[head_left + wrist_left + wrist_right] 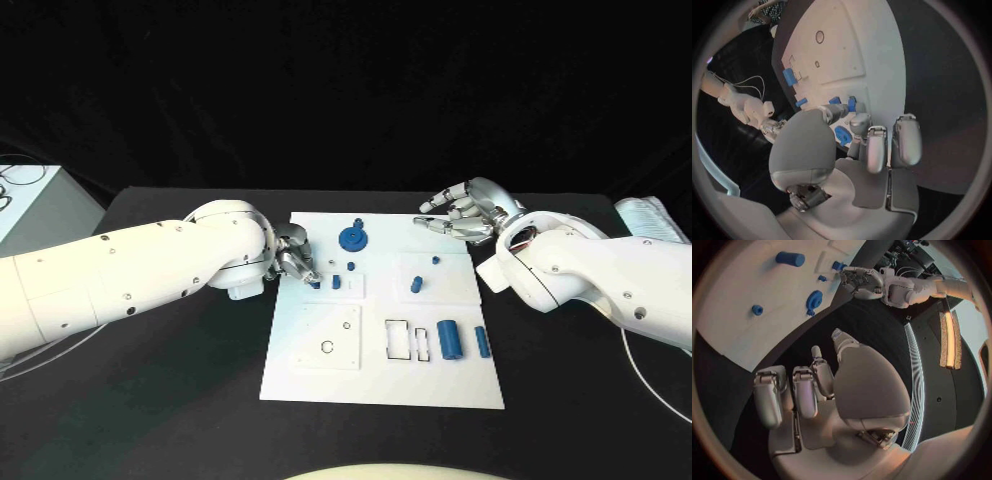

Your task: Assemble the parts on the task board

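Lying on the black table (173, 400), the task board (382, 375); left hand (296, 255) possibly empty, right hand (464, 212) spread, empty.

The task board (382, 385) lies at the middle of the tabletop (173, 400). On its upper part sits a gear-shaped part (353, 238); below it two small pegs (343, 274), and to their right a short peg (415, 284). Lower right on the board lie two cylinders (466, 341) side by side. The left hand (294, 256) sits at the board's upper-left edge — the right hand (464, 212) just beyond its upper-right corner.
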Tool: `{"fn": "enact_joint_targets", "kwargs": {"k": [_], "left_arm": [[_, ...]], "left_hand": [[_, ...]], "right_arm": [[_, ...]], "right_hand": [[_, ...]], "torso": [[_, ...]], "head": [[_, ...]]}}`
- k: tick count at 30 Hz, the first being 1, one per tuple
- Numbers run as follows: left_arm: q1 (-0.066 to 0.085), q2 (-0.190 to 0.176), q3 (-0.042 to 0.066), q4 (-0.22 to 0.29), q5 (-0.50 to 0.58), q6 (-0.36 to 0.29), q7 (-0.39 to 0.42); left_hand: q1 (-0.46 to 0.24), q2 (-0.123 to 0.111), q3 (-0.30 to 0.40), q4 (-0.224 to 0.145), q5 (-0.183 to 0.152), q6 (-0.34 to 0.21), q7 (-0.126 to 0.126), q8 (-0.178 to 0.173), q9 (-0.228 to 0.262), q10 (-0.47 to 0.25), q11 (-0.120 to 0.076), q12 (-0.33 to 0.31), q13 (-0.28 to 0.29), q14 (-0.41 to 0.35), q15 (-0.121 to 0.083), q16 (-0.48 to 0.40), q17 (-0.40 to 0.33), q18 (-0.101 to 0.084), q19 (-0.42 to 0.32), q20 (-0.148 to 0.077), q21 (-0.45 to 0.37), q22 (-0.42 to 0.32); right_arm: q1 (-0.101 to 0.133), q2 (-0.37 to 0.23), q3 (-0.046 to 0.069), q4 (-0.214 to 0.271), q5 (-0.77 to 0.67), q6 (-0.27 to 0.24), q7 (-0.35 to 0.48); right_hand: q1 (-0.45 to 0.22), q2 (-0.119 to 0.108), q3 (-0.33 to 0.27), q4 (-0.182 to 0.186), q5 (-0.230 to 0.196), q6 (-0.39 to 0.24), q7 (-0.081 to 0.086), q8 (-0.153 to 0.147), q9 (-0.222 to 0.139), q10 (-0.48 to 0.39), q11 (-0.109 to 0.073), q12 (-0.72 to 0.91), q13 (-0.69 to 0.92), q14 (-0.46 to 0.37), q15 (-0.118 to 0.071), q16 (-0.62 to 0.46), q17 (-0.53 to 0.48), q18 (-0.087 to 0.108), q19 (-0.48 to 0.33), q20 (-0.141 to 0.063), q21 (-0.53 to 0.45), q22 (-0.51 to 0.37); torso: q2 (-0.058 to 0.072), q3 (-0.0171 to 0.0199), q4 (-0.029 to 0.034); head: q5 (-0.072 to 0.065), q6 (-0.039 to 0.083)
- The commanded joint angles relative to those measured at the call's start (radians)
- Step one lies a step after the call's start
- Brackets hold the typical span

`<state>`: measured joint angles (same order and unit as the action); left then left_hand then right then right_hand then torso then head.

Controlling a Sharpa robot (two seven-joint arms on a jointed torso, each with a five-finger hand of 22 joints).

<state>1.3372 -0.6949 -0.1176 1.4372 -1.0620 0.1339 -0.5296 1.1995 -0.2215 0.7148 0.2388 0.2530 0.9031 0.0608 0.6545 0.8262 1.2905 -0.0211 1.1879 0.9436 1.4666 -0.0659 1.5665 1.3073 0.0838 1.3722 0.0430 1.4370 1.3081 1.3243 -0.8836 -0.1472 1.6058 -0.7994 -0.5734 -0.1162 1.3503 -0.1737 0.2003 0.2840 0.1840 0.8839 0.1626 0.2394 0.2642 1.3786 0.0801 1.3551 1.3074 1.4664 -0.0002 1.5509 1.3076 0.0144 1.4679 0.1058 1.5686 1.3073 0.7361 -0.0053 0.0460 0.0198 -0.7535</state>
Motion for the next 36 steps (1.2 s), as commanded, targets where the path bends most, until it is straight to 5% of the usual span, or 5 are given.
{"fn": "enact_joint_targets", "kwargs": {"k": [1, 36], "left_arm": [[-0.002, 0.000, -0.001, 0.003, -0.008, 0.023, -0.001], [-0.008, 0.012, -0.005, -0.004, -0.010, 0.046, -0.002]], "left_hand": [[-0.003, 0.009, 0.168, -0.160, 0.005, 0.016, -0.010, 0.004, 0.085, 0.006, -0.001, 0.000, -0.001, 0.104, -0.007, 0.004, 0.263, -0.020, 0.003, -0.001, 0.006, 0.003], [-0.007, 0.007, 0.174, -0.164, 0.005, 0.016, -0.010, 0.006, 0.088, 0.005, -0.001, -0.003, -0.006, 0.104, -0.007, 0.004, 0.263, -0.020, 0.003, -0.001, 0.006, 0.002]], "right_arm": [[-0.001, 0.001, 0.000, 0.000, -0.011, 0.016, 0.003], [-0.002, -0.002, 0.000, 0.003, -0.011, 0.015, 0.003]], "right_hand": [[-0.006, 0.001, -0.002, 0.002, 0.001, -0.006, -0.001, 0.006, 0.000, -0.007, -0.002, -0.007, 0.052, 0.090, 0.004, -0.006, 0.208, -0.013, 0.101, 0.002, -0.002, 0.260], [-0.009, 0.001, -0.003, 0.002, 0.001, -0.007, -0.001, 0.008, 0.000, -0.006, -0.002, -0.007, 0.052, 0.089, 0.004, -0.007, 0.207, -0.013, 0.100, 0.002, -0.003, 0.260]], "torso": [[0.000, 0.0007, 0.0000], [0.000, 0.0013, -0.0015]], "head": [[0.000, 0.001], [-0.005, -0.009]]}}
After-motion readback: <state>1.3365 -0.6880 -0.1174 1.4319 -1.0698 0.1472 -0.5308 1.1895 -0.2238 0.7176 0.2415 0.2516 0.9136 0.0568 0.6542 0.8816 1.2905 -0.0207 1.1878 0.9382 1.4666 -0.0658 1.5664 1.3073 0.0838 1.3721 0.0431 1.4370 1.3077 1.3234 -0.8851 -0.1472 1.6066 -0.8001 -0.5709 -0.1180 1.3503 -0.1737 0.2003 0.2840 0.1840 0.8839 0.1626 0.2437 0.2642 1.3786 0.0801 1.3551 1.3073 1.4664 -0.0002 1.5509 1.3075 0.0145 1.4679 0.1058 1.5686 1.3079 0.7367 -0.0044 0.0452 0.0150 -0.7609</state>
